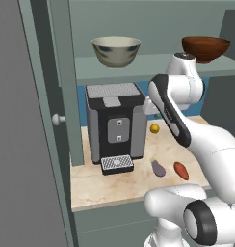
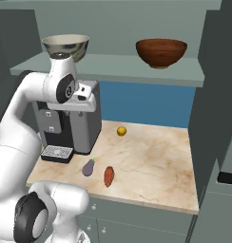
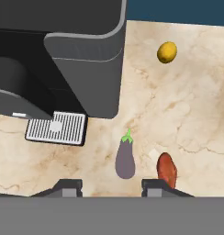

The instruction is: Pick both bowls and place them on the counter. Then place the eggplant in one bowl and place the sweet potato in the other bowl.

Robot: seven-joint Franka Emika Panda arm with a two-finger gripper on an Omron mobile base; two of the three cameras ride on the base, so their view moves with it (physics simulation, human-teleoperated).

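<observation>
The gripper [image 3: 111,186] hangs part-open and empty, with the eggplant [image 3: 125,159] and sweet potato [image 3: 167,169] on the counter [image 3: 201,114] just under it and both bowls [image 2: 161,51] on the shelf [image 2: 113,66] above it, so reaching up carelessly could knock a bowl off.

The beige marble counter [image 2: 151,156] is carrying a coffee machine [image 2: 72,126] at frame left, an eggplant [image 2: 89,167] and sweet potato [image 2: 109,176] lying side by side, and a yellow lemon [image 2: 121,131]. The upper shelf [image 2: 118,66] is holding the grey-beige bowl [image 2: 65,46] and the reddish-brown bowl [image 2: 161,52].
</observation>
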